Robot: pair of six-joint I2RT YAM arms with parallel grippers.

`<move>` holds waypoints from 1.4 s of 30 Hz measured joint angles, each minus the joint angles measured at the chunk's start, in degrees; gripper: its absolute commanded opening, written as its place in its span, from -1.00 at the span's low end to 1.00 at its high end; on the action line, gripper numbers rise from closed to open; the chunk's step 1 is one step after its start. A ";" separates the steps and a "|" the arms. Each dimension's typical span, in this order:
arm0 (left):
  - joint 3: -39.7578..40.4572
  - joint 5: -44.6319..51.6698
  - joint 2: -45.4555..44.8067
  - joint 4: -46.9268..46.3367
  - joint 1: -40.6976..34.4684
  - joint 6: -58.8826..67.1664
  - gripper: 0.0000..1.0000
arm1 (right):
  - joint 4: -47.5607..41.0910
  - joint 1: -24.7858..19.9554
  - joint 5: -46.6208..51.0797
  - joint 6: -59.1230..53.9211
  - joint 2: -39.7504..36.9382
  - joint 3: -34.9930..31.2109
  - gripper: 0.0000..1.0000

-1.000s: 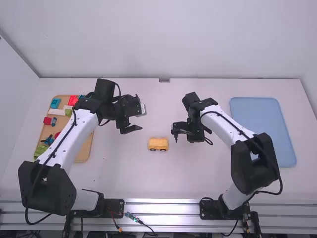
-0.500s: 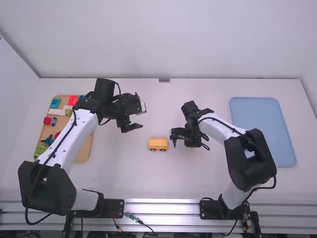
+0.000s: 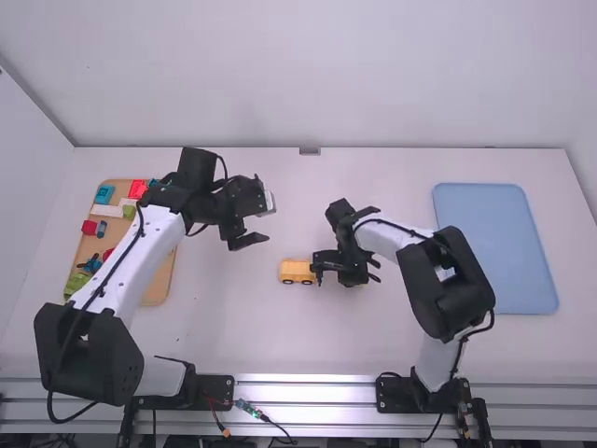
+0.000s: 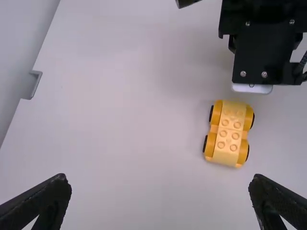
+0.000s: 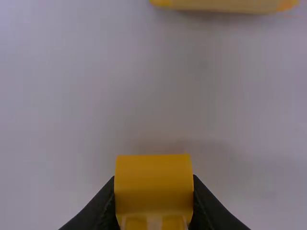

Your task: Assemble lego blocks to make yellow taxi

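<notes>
Right gripper (image 3: 354, 277): ok so this one's clenching a yellow block (image 5: 153, 184), with the fingers pressing in from both sides. In the high view it's hanging just beside the wheeled base, on the side toward the blue tray.

Held block: its smooth yellow face is showing between the fingertips in the right wrist view. I can't tell if the block is touching the table or hovering over it, sorry folks.

Wheeled base (image 3: 296, 272): also yellow, and it's sitting upright on the table around the middle, between the two grippers. Its studs are facing up and its black wheels are poking out at the sides. The held block is staying apart from it, so those two aren't joining up here.

Left gripper (image 3: 263, 224): totally released, fingers spreading wide with nothing between them. It's hanging farther from the arm bases than the wheeled base is, and a bit to the left.

Tan tray (image 3: 159, 280): lying on the left side, with the left arm (image 3: 149, 243) crossing above it. It's holding a teal block (image 3: 104, 194), a white block (image 3: 105, 211), a red block (image 3: 138, 188), a green piece (image 3: 76, 280) and some other small bits.

Blue tray (image 3: 494, 247): lying flat over on the right side of the table (image 3: 224, 327).
</notes>
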 measured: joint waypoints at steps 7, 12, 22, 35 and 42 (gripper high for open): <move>-0.13 -0.02 0.00 0.07 -0.02 0.00 0.98 | 1.99 0.07 -0.04 2.29 1.07 2.54 -0.60; -0.79 -0.02 0.00 0.42 0.00 -0.02 0.98 | 2.32 0.07 -0.46 2.73 1.07 2.73 -0.50; -0.96 -0.02 0.00 0.42 -0.02 -0.02 0.98 | 2.49 0.07 -0.68 2.89 1.07 2.73 -0.21; -0.96 -0.02 0.00 0.39 0.00 -0.04 0.98 | 2.27 0.07 -0.63 2.47 1.07 2.73 0.99; -0.96 -0.02 0.00 0.61 -0.02 -0.02 0.98 | -2.95 0.07 -1.11 -0.52 0.96 3.54 0.99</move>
